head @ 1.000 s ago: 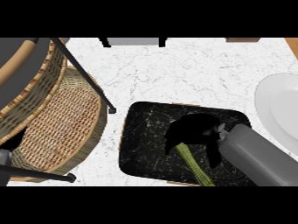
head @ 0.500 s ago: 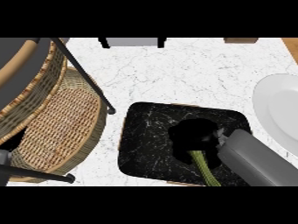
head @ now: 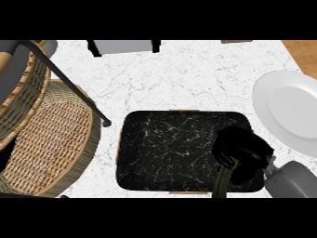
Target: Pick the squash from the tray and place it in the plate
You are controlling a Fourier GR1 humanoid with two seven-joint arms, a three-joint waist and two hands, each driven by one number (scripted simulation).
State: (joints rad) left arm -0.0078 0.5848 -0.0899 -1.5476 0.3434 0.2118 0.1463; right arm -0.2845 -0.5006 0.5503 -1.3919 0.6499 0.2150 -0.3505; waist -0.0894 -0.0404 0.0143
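The right hand (head: 241, 149) curls around the green squash (head: 222, 181) above the black tray (head: 168, 153). A white plate (head: 294, 111) lies just right of it.

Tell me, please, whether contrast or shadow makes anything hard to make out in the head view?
In the head view, the black right hand blends into the black marbled tray, so its outline is hard to trace; the olive-green squash shows only as a thin strip below it; the white plate is evenly lit, with soft shading at its rim, and stands out well against the pale counter.
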